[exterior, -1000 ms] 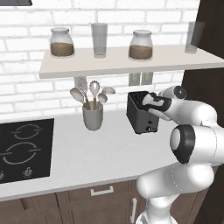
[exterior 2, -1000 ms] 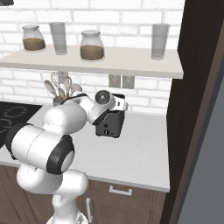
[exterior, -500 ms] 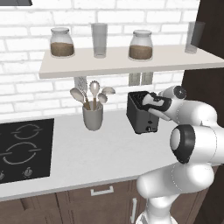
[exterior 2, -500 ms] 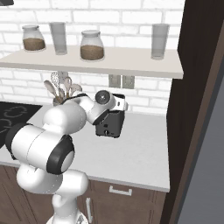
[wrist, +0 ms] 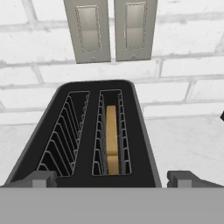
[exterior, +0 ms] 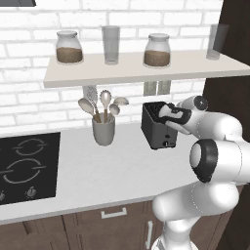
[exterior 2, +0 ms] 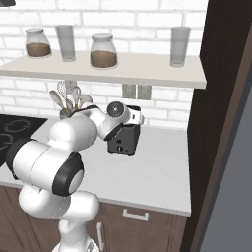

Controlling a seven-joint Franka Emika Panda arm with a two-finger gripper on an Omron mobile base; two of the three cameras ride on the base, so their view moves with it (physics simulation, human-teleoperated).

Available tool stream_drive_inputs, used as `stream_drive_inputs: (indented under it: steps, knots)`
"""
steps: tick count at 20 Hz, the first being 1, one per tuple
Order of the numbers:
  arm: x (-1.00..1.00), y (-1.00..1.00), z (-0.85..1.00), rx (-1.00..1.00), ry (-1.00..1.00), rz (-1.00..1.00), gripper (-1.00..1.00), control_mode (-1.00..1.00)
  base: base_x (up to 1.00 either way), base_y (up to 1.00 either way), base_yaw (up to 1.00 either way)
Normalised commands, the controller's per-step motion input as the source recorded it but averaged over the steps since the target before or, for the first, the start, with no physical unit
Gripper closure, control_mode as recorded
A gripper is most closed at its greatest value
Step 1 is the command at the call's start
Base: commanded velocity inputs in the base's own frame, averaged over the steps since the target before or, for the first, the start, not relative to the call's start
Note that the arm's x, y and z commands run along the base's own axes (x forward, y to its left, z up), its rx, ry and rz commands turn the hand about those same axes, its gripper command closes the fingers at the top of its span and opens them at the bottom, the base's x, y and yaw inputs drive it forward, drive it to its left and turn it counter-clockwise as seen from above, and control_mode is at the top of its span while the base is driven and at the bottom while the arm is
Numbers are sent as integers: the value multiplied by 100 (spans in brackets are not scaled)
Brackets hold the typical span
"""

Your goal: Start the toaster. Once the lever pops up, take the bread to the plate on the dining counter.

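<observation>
Our claw [wrist: 111,178] hovers wide open just above the toaster [wrist: 87,135], because the bread [wrist: 112,139] sits deep in its right slot and we judge the toasting not yet finished.

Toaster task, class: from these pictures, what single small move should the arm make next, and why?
Probably hold the open end effector still above the toaster and wait for its lever to pop up. The bread sits low in the right-hand slot as the hand view shows it, the other slot is empty, and the fingertips straddle the toaster's near edge, holding nothing. The lever shows faintly on the toaster's front, but whether it is up or down is uncertain.
</observation>
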Motion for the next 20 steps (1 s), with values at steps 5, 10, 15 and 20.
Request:
stream_drive_inputs:
  steps: [5, 10, 15, 20]
  knots:
    - [0, 0, 0, 0, 0, 0, -100, -100, 0, 0, 0]
    - [0, 0, 0, 0, 0, 0, -100, -100, 0, 0, 0]
    - [0, 0, 0, 0, 0, 0, -100, -100, 0, 0, 0]
    - [0, 0, 0, 0, 0, 0, -100, -100, 0, 0, 0]
